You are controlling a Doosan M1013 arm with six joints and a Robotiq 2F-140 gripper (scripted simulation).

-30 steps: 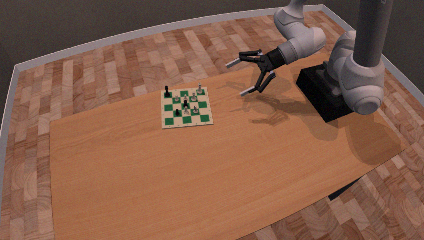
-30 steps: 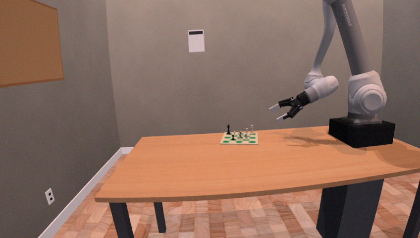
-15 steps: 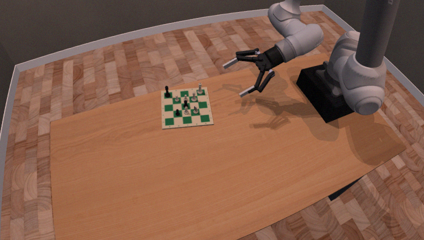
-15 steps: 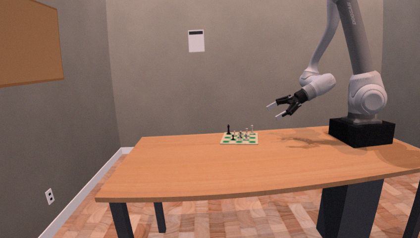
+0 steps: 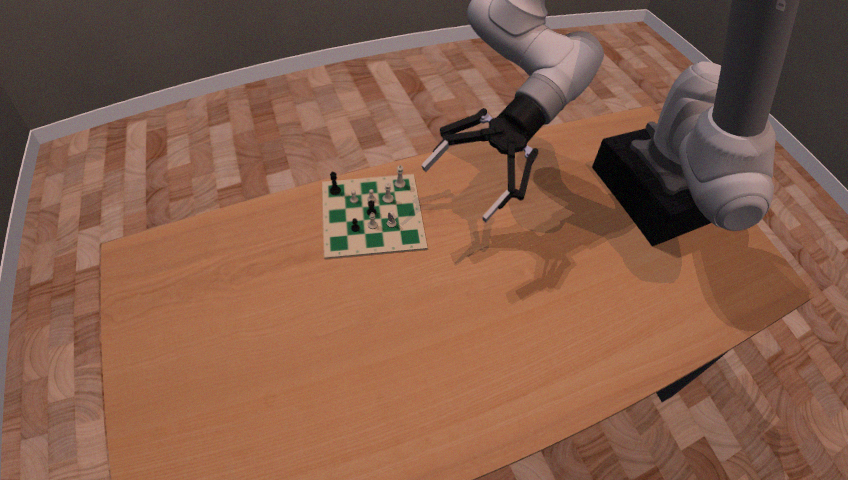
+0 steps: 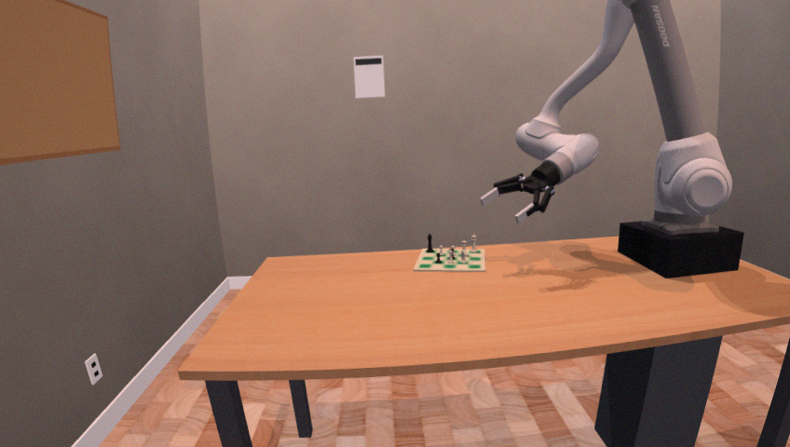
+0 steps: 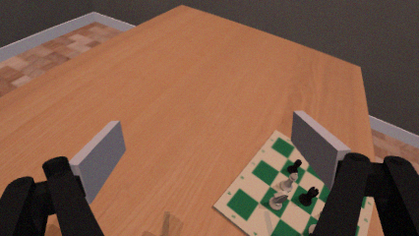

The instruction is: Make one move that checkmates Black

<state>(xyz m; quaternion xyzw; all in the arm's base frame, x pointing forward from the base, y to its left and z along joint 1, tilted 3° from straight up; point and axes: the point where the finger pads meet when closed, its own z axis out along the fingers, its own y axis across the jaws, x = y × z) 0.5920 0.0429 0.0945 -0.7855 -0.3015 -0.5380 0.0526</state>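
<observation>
From above, the arm's gripper point(image 5: 461, 188) hangs in the air off one side of the small green-and-cream chessboard point(image 5: 336, 249), its two fingers spread to the full and nothing between them; the board lies on the wooden bench point(image 5: 297, 356) with a tall black piece point(image 5: 335, 183) on one far corner, a tall white piece point(image 5: 400, 176) on the other, and a cluster of white and black men between them. The side view shows the gripper point(image 6: 505, 205) well above the bench point(image 6: 388, 326) and apart from the chessboard point(image 6: 422, 267), all pieces standing upright, while the arm rises from a black pedestal point(image 6: 643, 260) at the bench's end. The wrist camera looks down past the grey pads point(image 7: 100, 157) at a corner of the chessboard point(image 7: 231, 208), where two black pieces and two white ones can be made out; the edge lettering is too small to read. The task appears to be at the approach stage: no piece has been taken up, and the next move calls for bringing the gripper over the chosen white piece and lowering it squarely without brushing its neighbours.
</observation>
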